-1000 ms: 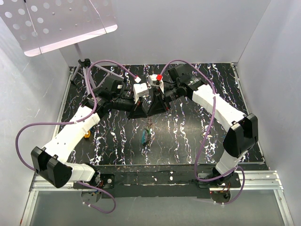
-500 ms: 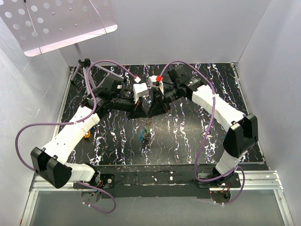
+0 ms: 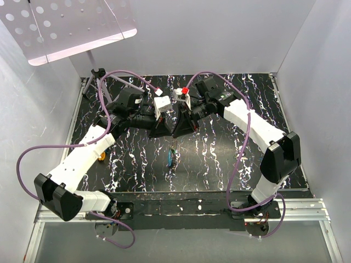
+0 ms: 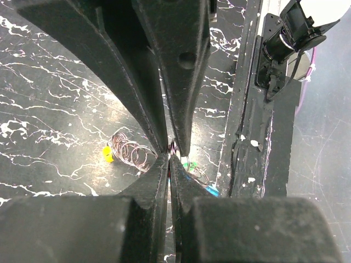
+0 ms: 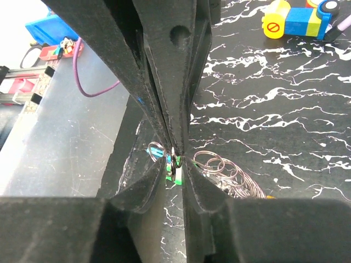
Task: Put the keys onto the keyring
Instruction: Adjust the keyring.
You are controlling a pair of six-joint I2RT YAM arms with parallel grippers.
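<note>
Two arms: the left arm (image 3: 82, 156) and right arm (image 3: 258, 123) bend elbows-out, and their wrists meet tip to tip over the middle of the counter (image 3: 219, 159).
Marks: a toy (image 5: 296, 19) of yellow and blue blocks shows a red barred circle on its yellow end. A red tab (image 3: 186, 90) sits on the right wrist.
Left jaws: clenched tight, tips touching the keyring (image 4: 173, 147).
Right jaws: loose around the keyring, with a slim gap between them.
Keyring: pinched upright where the four tips meet, above the counter.
Keys: the green key (image 5: 170, 176) and blue key (image 5: 156, 152) are just below the tips; whether they hang or lie, I cannot tell. The yellow key (image 4: 107, 154) lies on the counter beside a coil of rings (image 4: 131, 153).
</note>
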